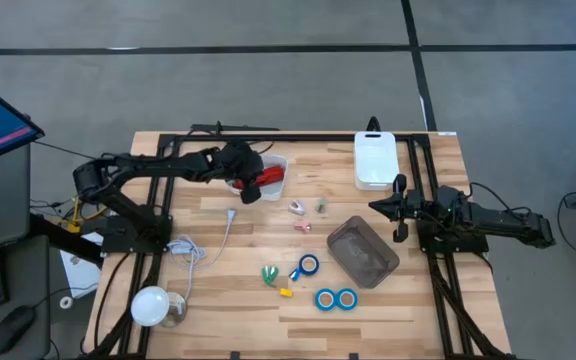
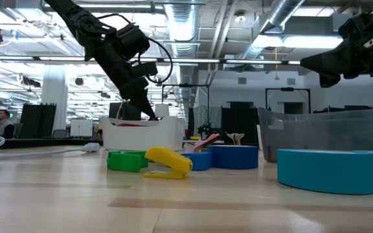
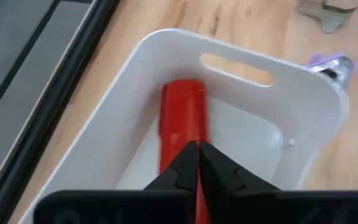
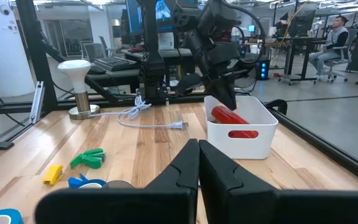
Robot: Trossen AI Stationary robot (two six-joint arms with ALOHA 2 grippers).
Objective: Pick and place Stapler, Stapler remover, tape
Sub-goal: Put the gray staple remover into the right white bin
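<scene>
Stapler (image 3: 182, 118) under left pincer (image 3: 197, 155)

Left end effector (image 3: 197, 163) closed, reaching down; right end effector (image 4: 197, 163) closed, raised.

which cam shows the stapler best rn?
Left wrist view: the stapler fills the centre, lying in the white bin just past the shut left gripper. High view shows a small red patch, the right wrist view one end above the bin wall, and the low view only a red sliver.
</scene>
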